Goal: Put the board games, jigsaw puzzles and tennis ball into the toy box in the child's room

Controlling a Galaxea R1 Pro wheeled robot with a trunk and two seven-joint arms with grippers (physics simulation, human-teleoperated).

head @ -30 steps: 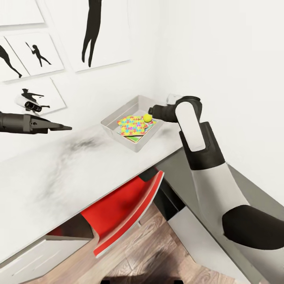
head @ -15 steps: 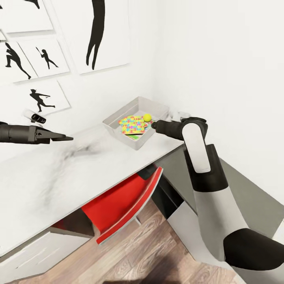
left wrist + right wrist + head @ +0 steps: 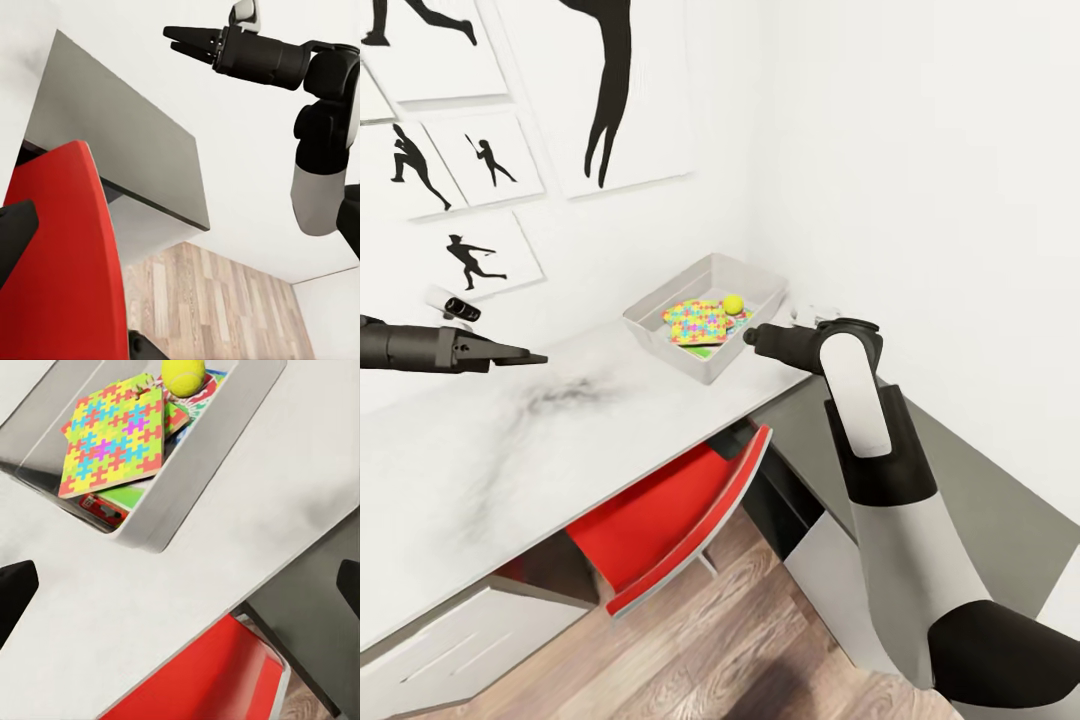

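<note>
A: From the head view, where do the toys sit?

B: The toy box (image 3: 705, 316) stands on the pale worktop (image 3: 510, 440) by the wall corner. A jigsaw puzzle (image 3: 695, 321) lies on top inside it, the tennis ball (image 3: 733, 303) beside it toward the wall, and a green edge of a board game (image 3: 703, 350) pokes out beneath.

A: And the arms?

B: The right gripper (image 3: 752, 337) hangs just beside the box's near rim, empty; I cannot tell here how its fingers stand. The left gripper (image 3: 530, 357) reaches over the worktop well apart from the box, fingers wide open, holding nothing. A red chair (image 3: 680, 505) is tucked under the worktop.

A: The left wrist view?

B: The red chair (image 3: 64, 255), the dark grey lower section (image 3: 120, 146) and the wood floor (image 3: 217, 307). The right gripper (image 3: 180, 37) shows from the side, its fingers wide open.

A: The right wrist view?

B: It looks down on the toy box (image 3: 187, 472): jigsaw puzzle (image 3: 112, 439) uppermost, tennis ball (image 3: 183, 375) at its corner, printed board game (image 3: 112, 506) edges underneath. Dark fingertips (image 3: 15, 592) sit at either edge of the picture.
</note>
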